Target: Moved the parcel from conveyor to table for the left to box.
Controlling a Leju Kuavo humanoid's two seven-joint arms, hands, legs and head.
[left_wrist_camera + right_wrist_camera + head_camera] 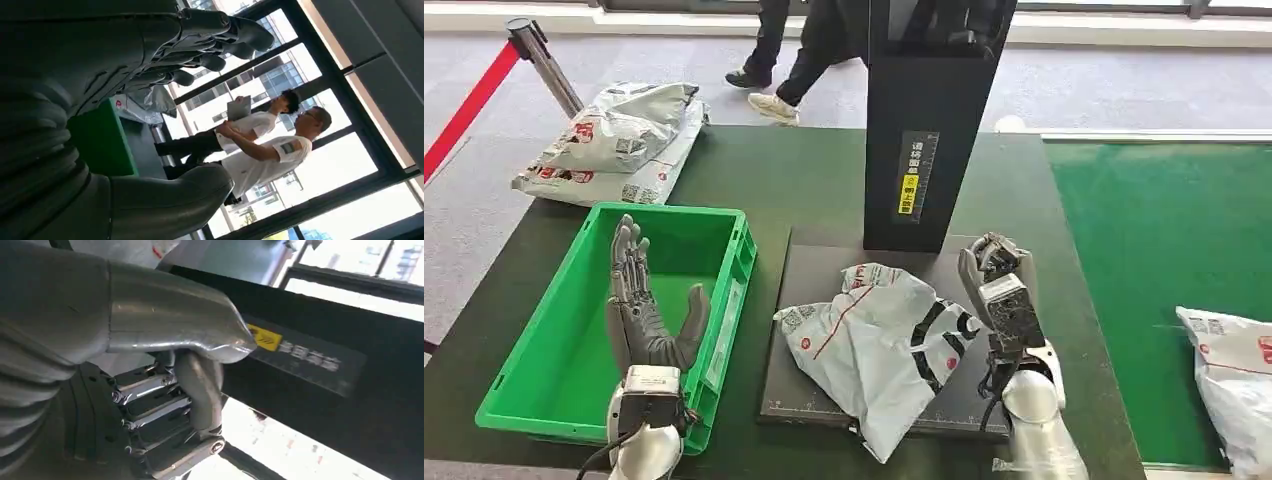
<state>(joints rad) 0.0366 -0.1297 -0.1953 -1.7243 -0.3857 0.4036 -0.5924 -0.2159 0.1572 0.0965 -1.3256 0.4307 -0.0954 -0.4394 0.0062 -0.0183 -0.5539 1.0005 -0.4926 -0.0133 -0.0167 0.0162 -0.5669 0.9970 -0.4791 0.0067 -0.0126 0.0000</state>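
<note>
Parcel (879,345) lies on the bench mat just beside the right robot hand (999,285), which is curled in holding nothing, long axis slanting toward it; left robot hand (639,300) spread over the bin (724,290), farther off.

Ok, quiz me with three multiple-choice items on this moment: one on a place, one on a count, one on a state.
1. Where does the crumpled parcel lie?
A. in the green crate
B. on the dark mat
C. on the conveyor

2. How many parcels are stacked at the table's far left corner?
A. two
B. four
C. none

3. How is the left hand?
A. holding a parcel
B. fingers spread, empty
C. pressed on the mat

Answers: 1 B, it rests on the dark mat below the black scanner post. 2 A, one lies on another. 3 B, it is raised over the green crate, holding nothing.
</note>
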